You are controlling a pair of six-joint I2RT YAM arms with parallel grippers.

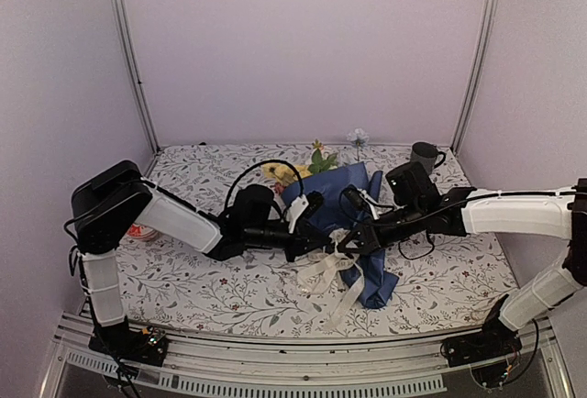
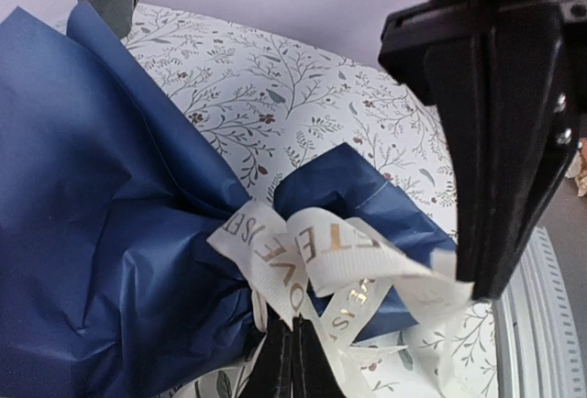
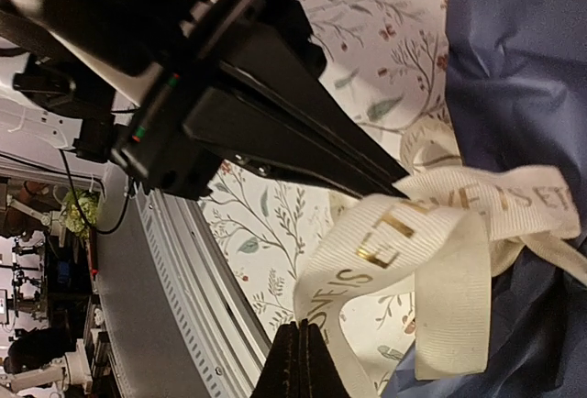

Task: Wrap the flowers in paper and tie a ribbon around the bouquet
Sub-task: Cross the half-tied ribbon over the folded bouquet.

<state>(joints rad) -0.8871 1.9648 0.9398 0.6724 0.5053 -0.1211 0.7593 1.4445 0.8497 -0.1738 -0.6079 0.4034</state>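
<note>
The bouquet lies across the middle of the table, its dark blue paper (image 1: 336, 198) gathered into a cone. Yellow flowers (image 1: 281, 173) and green leaves stick out at the far end. A cream ribbon (image 1: 334, 268) with gold lettering is looped round the pinched neck, its tails trailing toward the near edge. My left gripper (image 1: 325, 244) and right gripper (image 1: 346, 245) meet there, tips almost touching. In the left wrist view the left gripper (image 2: 292, 320) is shut on a ribbon (image 2: 341, 248) loop against the paper (image 2: 92, 233). The right gripper (image 3: 299, 325) is shut on another strand of the ribbon (image 3: 440, 233).
A dark grey mug (image 1: 425, 155) stands at the back right, and a small whitish flower (image 1: 357, 138) sits at the back centre. A red-and-white object (image 1: 140, 231) is half hidden by the left arm. The metal rail (image 1: 275, 343) runs along the near edge.
</note>
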